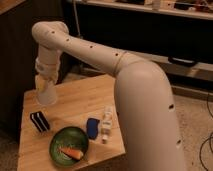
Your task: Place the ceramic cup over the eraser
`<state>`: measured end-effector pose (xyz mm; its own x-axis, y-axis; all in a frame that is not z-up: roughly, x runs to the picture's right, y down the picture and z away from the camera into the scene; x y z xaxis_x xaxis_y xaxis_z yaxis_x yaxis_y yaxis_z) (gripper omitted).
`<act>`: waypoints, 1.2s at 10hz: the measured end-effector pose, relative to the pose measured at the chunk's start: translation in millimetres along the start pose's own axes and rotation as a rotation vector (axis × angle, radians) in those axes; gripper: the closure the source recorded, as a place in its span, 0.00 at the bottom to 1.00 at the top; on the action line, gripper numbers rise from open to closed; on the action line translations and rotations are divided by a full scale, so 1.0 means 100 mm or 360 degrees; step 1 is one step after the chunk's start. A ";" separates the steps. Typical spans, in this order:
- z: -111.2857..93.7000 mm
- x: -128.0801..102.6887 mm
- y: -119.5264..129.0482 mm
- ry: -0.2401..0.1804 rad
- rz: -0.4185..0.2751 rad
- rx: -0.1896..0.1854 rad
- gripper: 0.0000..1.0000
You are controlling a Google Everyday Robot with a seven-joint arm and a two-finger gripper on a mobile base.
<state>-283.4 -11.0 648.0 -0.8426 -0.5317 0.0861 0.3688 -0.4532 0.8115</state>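
The ceramic cup [46, 93] is small, white and tapered, wider at the bottom. It hangs from my gripper [44, 81], which is shut on its top, over the back left part of the wooden table [80, 97]. The eraser [39, 121] is a flat black oblong with pale stripes. It lies on the table near the left edge, just in front of and below the cup. The cup is apart from it.
A green plate [60, 140] holding an orange carrot [73, 152] sits at the front of the table. A blue rounded block [93, 127] and a small white bottle [106, 122] lie to its right. My large white arm [145, 100] covers the table's right side.
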 end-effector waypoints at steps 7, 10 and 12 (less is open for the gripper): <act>0.56 -0.09 -0.64 0.0008 -0.0264 0.0164 1.00; 0.70 -0.05 -0.64 0.0055 -0.0348 0.0043 1.00; 0.77 0.01 -0.64 0.0072 -0.0398 -0.0038 1.00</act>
<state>-338.3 72.6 640.5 -0.8905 -0.4323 -0.1423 0.1607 -0.5912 0.7903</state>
